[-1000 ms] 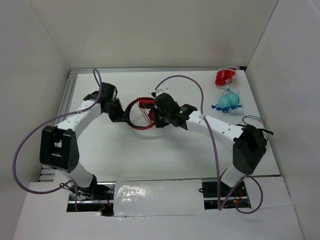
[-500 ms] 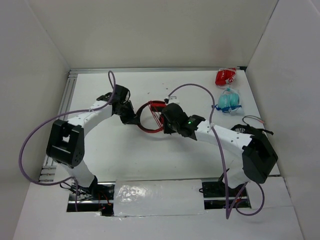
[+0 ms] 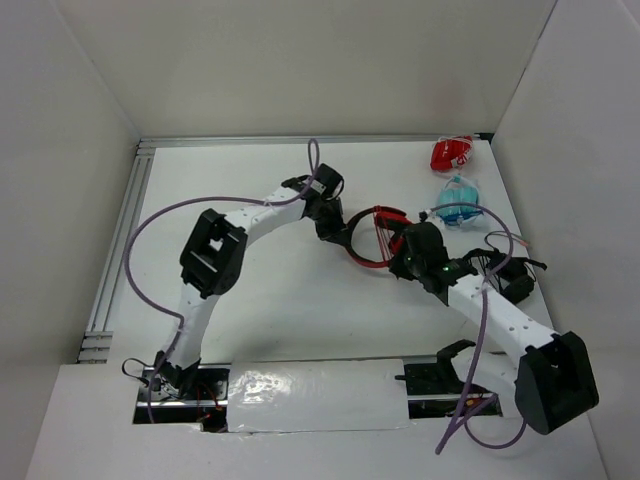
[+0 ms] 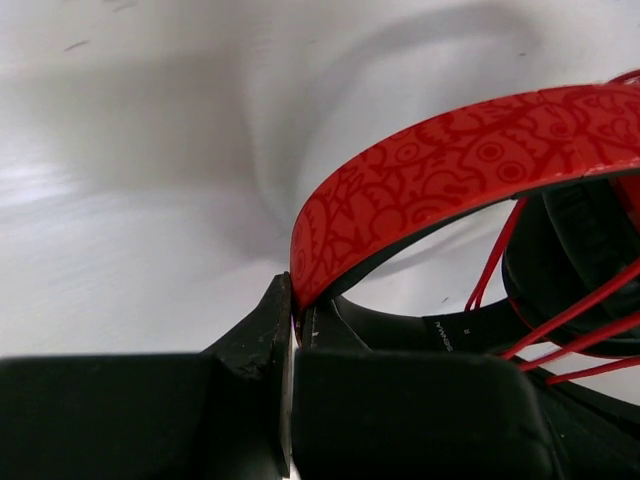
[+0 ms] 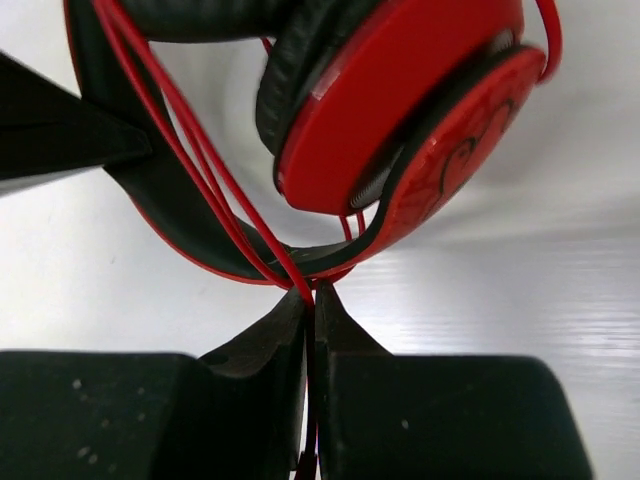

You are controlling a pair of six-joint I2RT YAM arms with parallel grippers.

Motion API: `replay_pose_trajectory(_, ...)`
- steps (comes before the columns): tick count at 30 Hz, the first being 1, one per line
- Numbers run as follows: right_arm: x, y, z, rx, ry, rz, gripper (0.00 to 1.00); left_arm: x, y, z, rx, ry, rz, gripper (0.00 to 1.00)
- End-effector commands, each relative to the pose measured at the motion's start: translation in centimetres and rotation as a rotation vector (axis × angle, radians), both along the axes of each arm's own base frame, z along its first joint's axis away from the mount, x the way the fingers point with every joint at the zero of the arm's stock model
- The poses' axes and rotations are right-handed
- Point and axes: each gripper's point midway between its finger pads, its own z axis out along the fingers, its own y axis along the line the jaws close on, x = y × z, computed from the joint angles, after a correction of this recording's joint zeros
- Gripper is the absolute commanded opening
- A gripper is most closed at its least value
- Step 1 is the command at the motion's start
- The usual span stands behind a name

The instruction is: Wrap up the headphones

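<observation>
The red headphones [image 3: 372, 238] are held between my two grippers over the table's middle right. My left gripper [image 3: 336, 232] is shut on the red patterned headband [image 4: 450, 175], at its left end. My right gripper [image 3: 403, 258] is shut on the thin red cable [image 5: 215, 185], which runs in several strands across the headband. A red ear cup with a black pad [image 5: 385, 90] hangs just above my right fingertips [image 5: 312, 297]. The black-lined inside of the band shows in both wrist views.
A small red packet [image 3: 451, 154] and a teal packet [image 3: 459, 203] lie at the back right, close to the right wall. The right arm's purple cable loops near the teal packet. White walls enclose the table on three sides.
Both grippers have carried the headphones to the right, from left of centre to the middle right. The left arm has stretched far out; the right arm has drawn back toward the right.
</observation>
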Motion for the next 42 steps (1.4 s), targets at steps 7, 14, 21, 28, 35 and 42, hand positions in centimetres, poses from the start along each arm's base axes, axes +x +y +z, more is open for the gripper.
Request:
replay_pose_trajectory(7, -0.8, -3.7, -4.0, 0.084, 0.148, -0.057, 0.12, 1.8, -10.4, 5.3, -0.288, 0.025, -0.055, 0.00)
replay_pose_trajectory(14, -0.2, -5.9, -4.7, 0.078, 0.169, -0.112, 0.17, 2.1, -10.9, 3.9, -0.288, 0.033, -0.059, 0.00)
replay_pose_trajectory(21, 1.8, -7.7, -4.8, 0.081, 0.184, -0.155, 0.08, 2.0, -10.7, 3.4, -0.261, 0.012, -0.077, 0.09)
replay_pose_trajectory(28, 2.3, -8.0, -5.4, 0.097, 0.207, -0.152, 0.07, 1.7, -10.8, 3.1, -0.244, -0.017, -0.118, 0.32)
replay_pose_trajectory(35, 2.6, -8.4, -5.7, 0.112, 0.220, -0.158, 0.07, 1.7, -10.8, 3.3, -0.239, -0.053, -0.156, 0.49)
replay_pose_trajectory(42, 2.1, -8.3, -5.8, 0.122, 0.245, -0.150, 0.32, 1.5, -10.4, 3.7, -0.228, -0.072, -0.172, 0.91)
